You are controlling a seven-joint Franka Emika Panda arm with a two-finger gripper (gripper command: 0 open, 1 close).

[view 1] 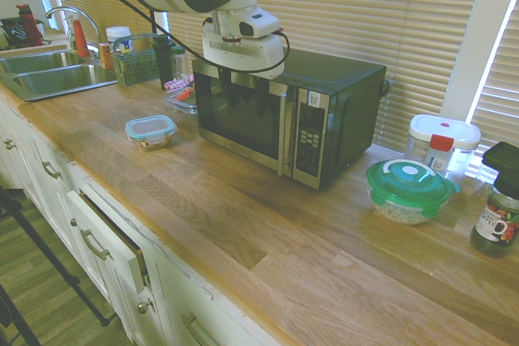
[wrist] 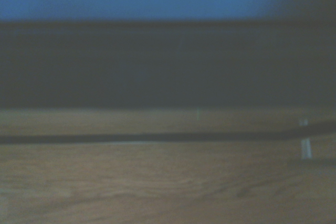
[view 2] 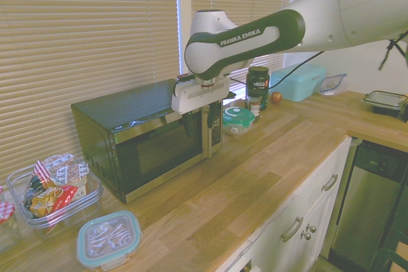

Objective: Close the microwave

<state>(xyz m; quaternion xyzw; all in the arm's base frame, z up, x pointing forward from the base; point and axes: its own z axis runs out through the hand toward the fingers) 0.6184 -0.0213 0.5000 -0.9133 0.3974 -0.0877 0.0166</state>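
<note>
The microwave [view 1: 288,115] stands on the wooden counter in front of the blinds, black with a stainless front. Its dark glass door [view 2: 159,151] lies flush with the front, and the silver handle [view 1: 284,131] is upright beside the button panel [view 1: 310,139]. My gripper [view 2: 197,128] hangs in front of the door's upper part near the handle, pointing down, and it is open with nothing between its fingers. From the first exterior view my gripper [view 1: 235,93] shows dark against the glass. The wrist view is blurred, showing only a dark band above wood.
A teal-lidded glass box [view 1: 151,131] sits left of the microwave, with a clear snack box [view 2: 54,189] behind it. A green-lidded bowl [view 1: 408,190], a white container [view 1: 442,142] and a dark jar [view 1: 496,212] stand on the other side. The sink [view 1: 49,77] lies further along.
</note>
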